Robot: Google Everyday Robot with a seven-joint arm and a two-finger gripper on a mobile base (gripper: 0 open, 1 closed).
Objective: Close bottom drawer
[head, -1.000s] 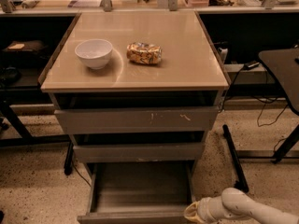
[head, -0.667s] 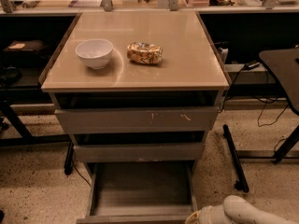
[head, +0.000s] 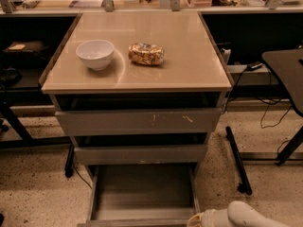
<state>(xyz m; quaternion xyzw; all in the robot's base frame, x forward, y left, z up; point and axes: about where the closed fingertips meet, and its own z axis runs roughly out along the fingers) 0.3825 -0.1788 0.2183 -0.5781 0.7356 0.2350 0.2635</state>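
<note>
Only a small part of the robot shows, along the bottom edge of the frame, right of centre. The arm (head: 253, 215) is a smooth, rounded, off-white shell, like a thick tube with a domed top, catching a soft sheen from the warm light. At its left end is the gripper (head: 204, 219), a cream-yellow piece with a lumpy, stepped outline, cut off by the lower border.

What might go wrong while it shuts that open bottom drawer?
The gripper sits at the bottom drawer's front right corner, so an off-centre push may skew and jam it, or slip off. A hard shove might jolt the white bowl and snack bag on top.
</note>
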